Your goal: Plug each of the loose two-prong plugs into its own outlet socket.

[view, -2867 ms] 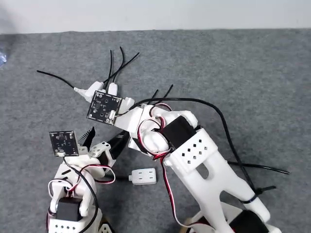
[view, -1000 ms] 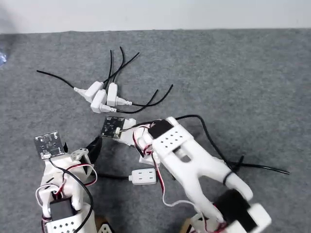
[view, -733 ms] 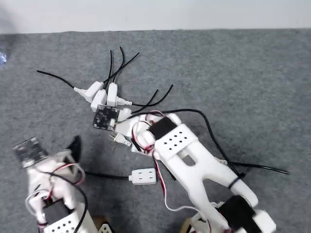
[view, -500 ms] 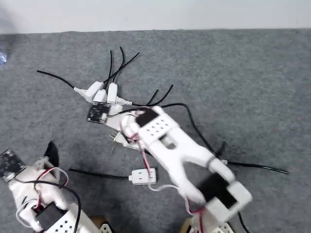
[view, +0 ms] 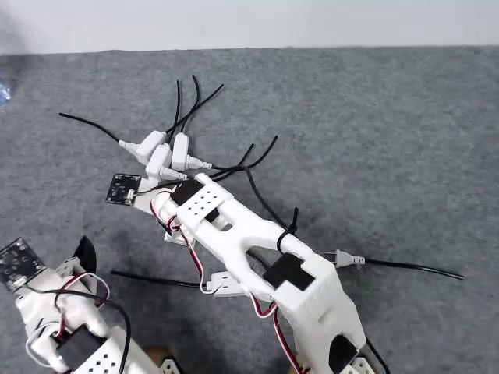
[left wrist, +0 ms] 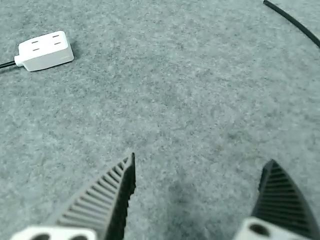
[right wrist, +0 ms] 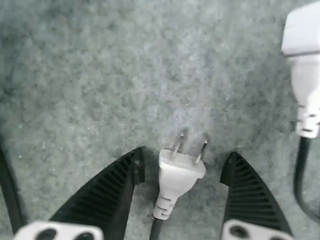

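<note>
In the high view, the outlet block (view: 219, 285) lies half under the right arm (view: 234, 230), which stretches beyond it toward a cluster of plugs (view: 160, 153). The left arm (view: 66, 312) sits well away from the block.

In the left wrist view, the left gripper (left wrist: 200, 192) is spread wide and empty, with the block (left wrist: 45, 50) ahead and well apart.

In the right wrist view, the right gripper (right wrist: 184, 159) has its jaws parted on either side of a plug (right wrist: 179, 175), not pinching it. The plug's long axis runs along the jaws, prongs pointing away from the wrist. Closing should catch its body.

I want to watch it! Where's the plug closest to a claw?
In the right wrist view, the plug lies on the grey carpet, between the two open fingers of the right claw, touching neither.
</note>
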Controlling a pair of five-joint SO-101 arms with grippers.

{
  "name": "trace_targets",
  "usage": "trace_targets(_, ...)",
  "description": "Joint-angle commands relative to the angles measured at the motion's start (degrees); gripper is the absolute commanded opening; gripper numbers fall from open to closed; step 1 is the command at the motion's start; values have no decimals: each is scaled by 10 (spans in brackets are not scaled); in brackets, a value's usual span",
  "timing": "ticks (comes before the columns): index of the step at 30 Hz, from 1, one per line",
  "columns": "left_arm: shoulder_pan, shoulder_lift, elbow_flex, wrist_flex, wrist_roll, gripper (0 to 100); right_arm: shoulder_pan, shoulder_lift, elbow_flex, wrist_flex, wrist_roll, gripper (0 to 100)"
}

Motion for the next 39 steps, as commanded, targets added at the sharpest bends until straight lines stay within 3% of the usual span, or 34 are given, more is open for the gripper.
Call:
trace_targets(1, 6, -3, -4, 3, -4, 370, 14, -6, -36, 4, -14, 234)
trace_targets(22, 6, -3, -4, 3, -4, 370, 37, 3, -42, -16, -15, 233)
trace_targets(28, 6, -3, -4, 3, -4, 370, 65, 0, -43, -33, -98, 233)
trace_targets(34, 7, -3, -4, 3, -4, 370, 59, 4, -40, -32, -105, 227)
trace_targets(39, 7, -3, -4, 3, -4, 370, 56, 5, -40, -32, -121, 154)
